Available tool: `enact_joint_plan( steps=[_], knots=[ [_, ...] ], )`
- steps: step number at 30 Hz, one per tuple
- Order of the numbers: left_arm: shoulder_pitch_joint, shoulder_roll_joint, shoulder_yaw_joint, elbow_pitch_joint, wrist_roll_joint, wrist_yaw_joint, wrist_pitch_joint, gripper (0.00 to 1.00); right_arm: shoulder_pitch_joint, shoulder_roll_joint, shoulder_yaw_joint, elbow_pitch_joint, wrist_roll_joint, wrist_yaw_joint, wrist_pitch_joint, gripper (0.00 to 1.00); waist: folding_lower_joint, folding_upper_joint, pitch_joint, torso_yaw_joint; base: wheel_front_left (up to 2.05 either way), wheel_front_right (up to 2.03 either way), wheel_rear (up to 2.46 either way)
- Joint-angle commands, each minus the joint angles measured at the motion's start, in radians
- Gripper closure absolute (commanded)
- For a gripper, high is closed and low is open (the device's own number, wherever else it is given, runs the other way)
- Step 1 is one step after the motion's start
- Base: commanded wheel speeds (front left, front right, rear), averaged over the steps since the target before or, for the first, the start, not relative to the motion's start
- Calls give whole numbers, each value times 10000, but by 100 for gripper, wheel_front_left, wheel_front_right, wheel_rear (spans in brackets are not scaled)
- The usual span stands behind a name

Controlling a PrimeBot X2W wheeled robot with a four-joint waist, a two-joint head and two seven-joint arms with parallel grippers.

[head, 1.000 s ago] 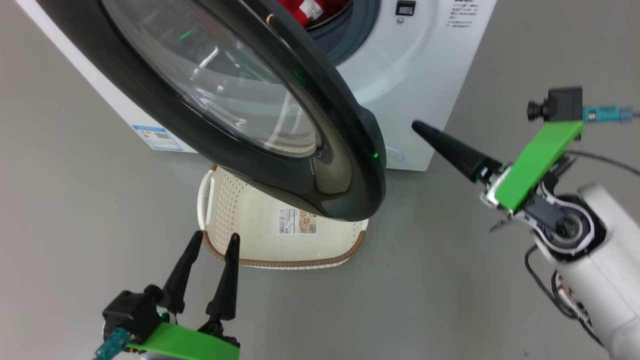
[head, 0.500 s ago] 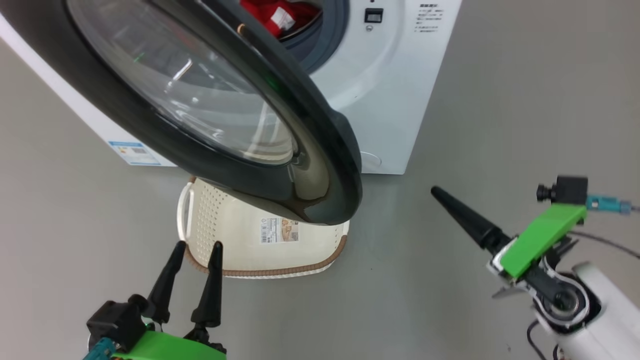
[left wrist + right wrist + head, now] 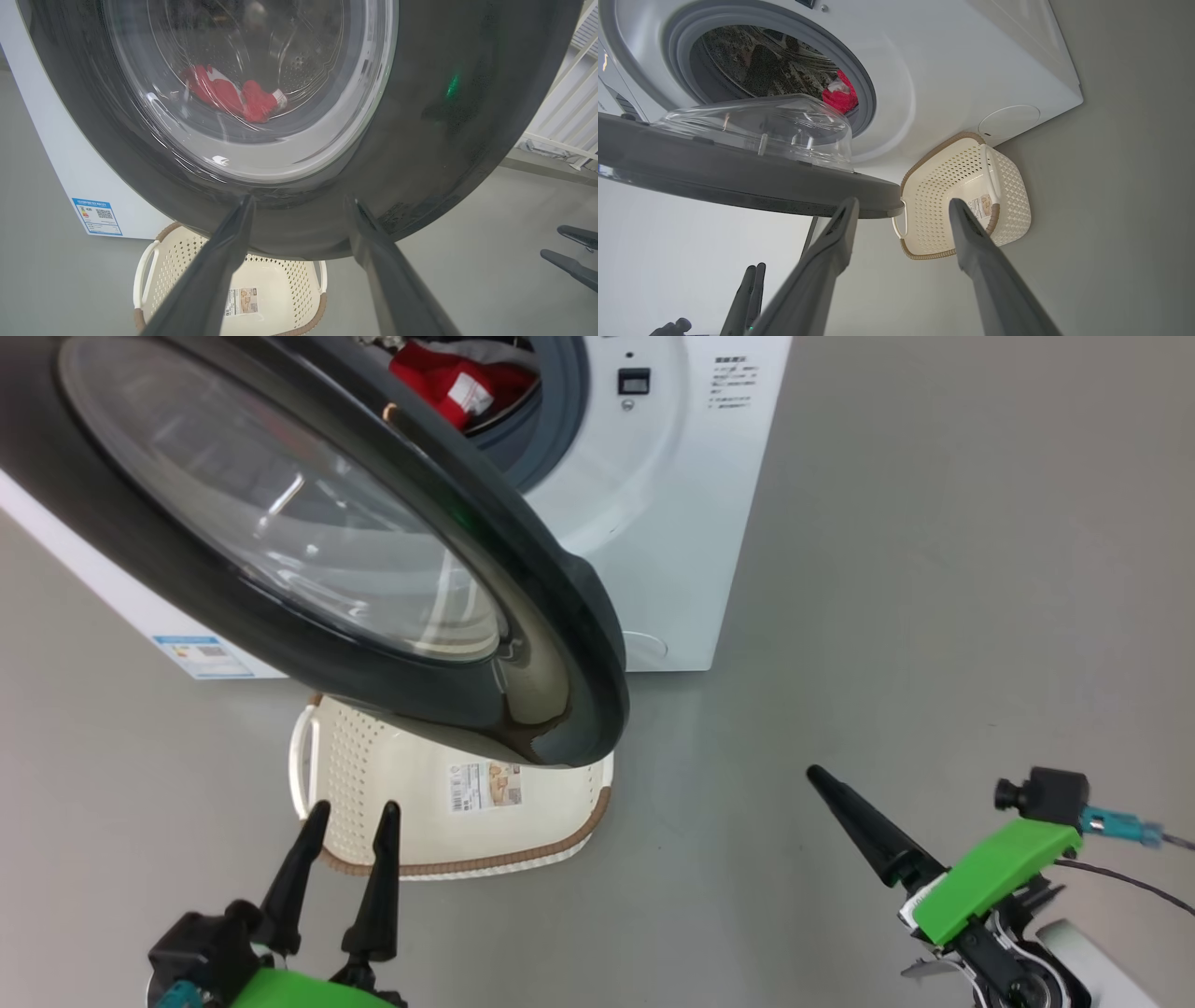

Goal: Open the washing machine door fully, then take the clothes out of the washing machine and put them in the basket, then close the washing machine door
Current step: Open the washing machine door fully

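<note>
**A:** What is sitting nearest to you?

**B:** My left gripper (image 3: 357, 807) is hovering low on my left. Its jaws are standing wide and holding nothing, and the fingers are pointing at the near rim of the basket (image 3: 551, 812). My right gripper (image 3: 902, 201) is hanging over the floor (image 3: 887, 616) on my right. Its jaws are standing wide and empty too, and it is aiming toward the basket and the door's free edge.

**A:** How is the basket lying?

**B:** It is sitting on the floor just in front of the washing machine (image 3: 653, 523). Its long axis is running left to right along the machine's front, and its labelled bottom is showing to me. From my head, the door's lower edge is covering its far side.

**A:** Which way is the door pointing?

**B:** The washing machine door (image 3: 588, 644) is standing swung out from my left, only partly open, at an acute angle to the front. Its free edge is pointing toward me, and its glass bowl (image 3: 280, 523) is bulging to my right.

**A:** Where is there room to move?

**B:** Grey floor is stretching from the door's edge to my right gripper and on past the machine's right side. Beyond the door, the clothes (image 3: 448, 383), red with white, are lying at the lower lip of the drum (image 3: 752, 60).
</note>
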Motion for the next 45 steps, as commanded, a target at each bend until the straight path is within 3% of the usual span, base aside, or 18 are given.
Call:
enact_joint_plan(
  steps=[1, 8, 15, 22, 31, 38, 45],
  knots=[
    [136, 176, 389, -244, 114, -54, -92, 0, 233, -135, 126, -243, -295, 77, -486, 0, 0, 0, -68, -125, 0, 0, 0],
    [244, 173, 490, -205, 120, -54, -92, 0, 547, -641, 945, 553, -2153, 77, -2472, 0, 0, 0, -184, -307, 0, 0, 0],
    [315, 154, 511, -177, 122, -54, -92, 0, 506, -576, 1436, 1787, -3793, 77, -3046, 0, 0, 0, -270, -405, 0, 0, 0],
    [338, 154, 535, -191, 158, -54, -92, 0, 869, 170, -749, 1759, -6782, 77, -3068, 0, 0, 0, -281, -448, 0, 0, 0],
    [360, 124, 487, -169, 160, -54, -92, 0, 2005, 1651, -3673, 148, -11202, 77, -3070, 0, 0, 0, -346, -361, 0, 0, 0],
    [384, 107, 460, -161, 173, -54, -92, 0, 2486, 2409, -4869, -1504, -13065, 77, -3070, 0, 0, 0, -380, -322, 0, 0, 0],
    [388, 87, 395, -148, 160, -54, -92, 0, 2713, 2679, -5152, -1863, -13402, 77, -3070, 0, 0, 0, -401, -272, 0, 0, 0]
  ],
)
